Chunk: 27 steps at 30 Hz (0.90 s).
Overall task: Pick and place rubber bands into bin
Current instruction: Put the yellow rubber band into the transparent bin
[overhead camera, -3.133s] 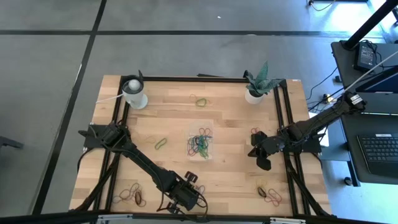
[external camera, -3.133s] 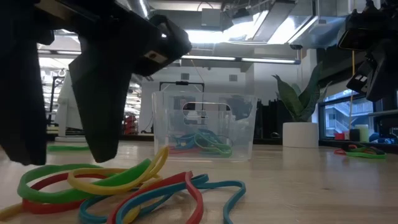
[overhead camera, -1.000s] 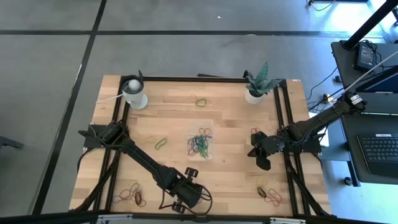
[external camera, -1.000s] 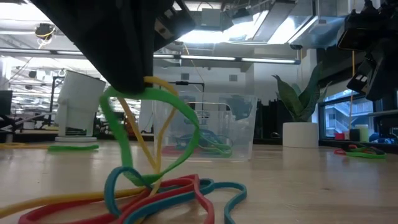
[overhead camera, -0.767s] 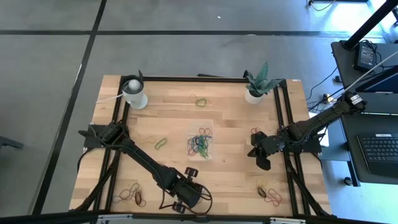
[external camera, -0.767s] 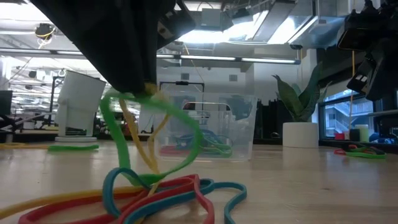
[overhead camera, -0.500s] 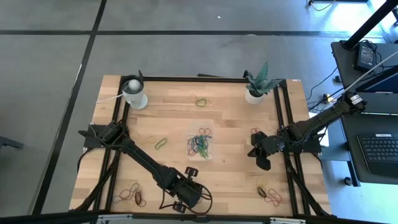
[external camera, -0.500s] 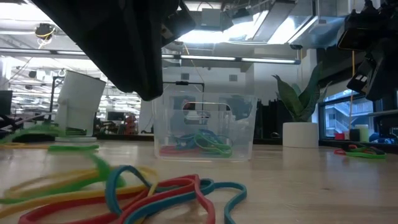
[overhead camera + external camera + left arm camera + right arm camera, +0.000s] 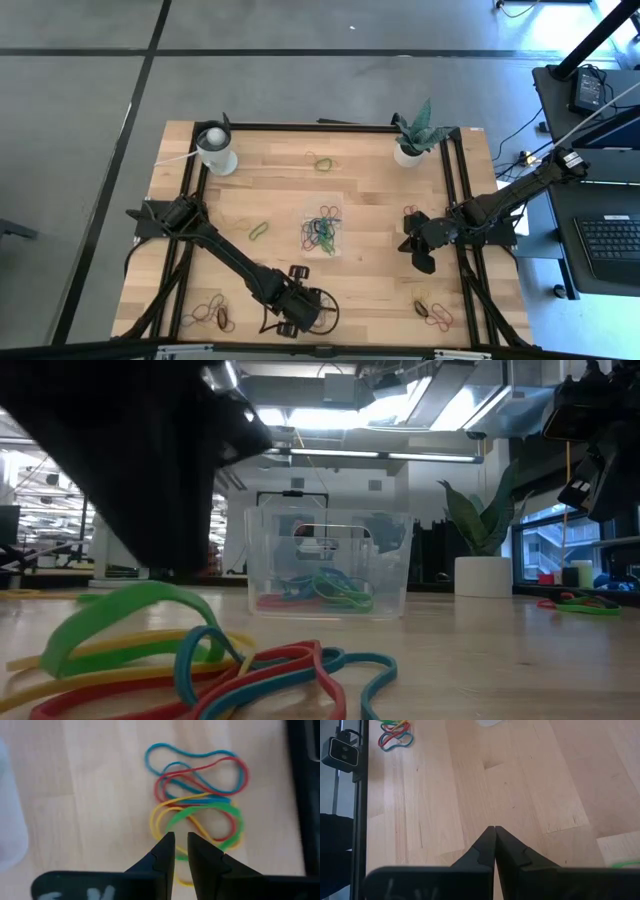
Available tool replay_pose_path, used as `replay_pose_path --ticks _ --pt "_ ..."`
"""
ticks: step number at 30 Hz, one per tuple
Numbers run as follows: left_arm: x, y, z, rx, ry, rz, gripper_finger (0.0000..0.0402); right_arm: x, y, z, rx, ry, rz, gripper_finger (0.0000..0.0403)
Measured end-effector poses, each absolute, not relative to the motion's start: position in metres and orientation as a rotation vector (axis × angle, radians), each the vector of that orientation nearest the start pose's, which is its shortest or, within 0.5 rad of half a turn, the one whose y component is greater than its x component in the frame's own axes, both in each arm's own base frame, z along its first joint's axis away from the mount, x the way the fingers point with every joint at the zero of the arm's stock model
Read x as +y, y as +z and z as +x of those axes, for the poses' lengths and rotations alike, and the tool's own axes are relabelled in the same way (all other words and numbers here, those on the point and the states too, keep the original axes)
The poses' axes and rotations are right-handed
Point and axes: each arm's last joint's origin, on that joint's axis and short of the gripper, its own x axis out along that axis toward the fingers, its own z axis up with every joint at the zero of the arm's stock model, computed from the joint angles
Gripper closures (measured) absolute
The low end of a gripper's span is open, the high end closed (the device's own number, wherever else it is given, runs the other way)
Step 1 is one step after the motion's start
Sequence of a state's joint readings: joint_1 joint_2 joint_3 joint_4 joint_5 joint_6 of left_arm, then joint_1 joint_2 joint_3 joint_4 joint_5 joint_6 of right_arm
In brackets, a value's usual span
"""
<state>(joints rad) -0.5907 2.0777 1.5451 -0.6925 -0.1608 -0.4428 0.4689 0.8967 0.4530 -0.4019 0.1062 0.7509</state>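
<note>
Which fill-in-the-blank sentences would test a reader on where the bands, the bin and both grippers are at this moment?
1. The left gripper hovers over a tangle of rubber bands with its fingers slightly ____.
2. The bin at the middle of the table already holds several ____.
3. The right gripper is ____ and holds nothing.
4. The white pot at the table's far edge holds a ____.

Missing words: apart; rubber bands; shut; plant
</note>
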Motion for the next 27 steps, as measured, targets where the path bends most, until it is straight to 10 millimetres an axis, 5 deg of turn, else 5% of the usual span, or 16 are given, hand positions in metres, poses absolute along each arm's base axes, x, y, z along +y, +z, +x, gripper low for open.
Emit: replay_pose_path --ticks 14,27 --pt "-0.208 0.167 0.367 1.157 -0.010 0.040 0.0300 0.071 0.187 0.150 0.865 -0.021 0.450 0.0391" --pt "-0.207 0.166 0.372 1.166 -0.142 0.075 0.0298 0.071 0.187 0.150 0.866 -0.020 0.450 0.0391"
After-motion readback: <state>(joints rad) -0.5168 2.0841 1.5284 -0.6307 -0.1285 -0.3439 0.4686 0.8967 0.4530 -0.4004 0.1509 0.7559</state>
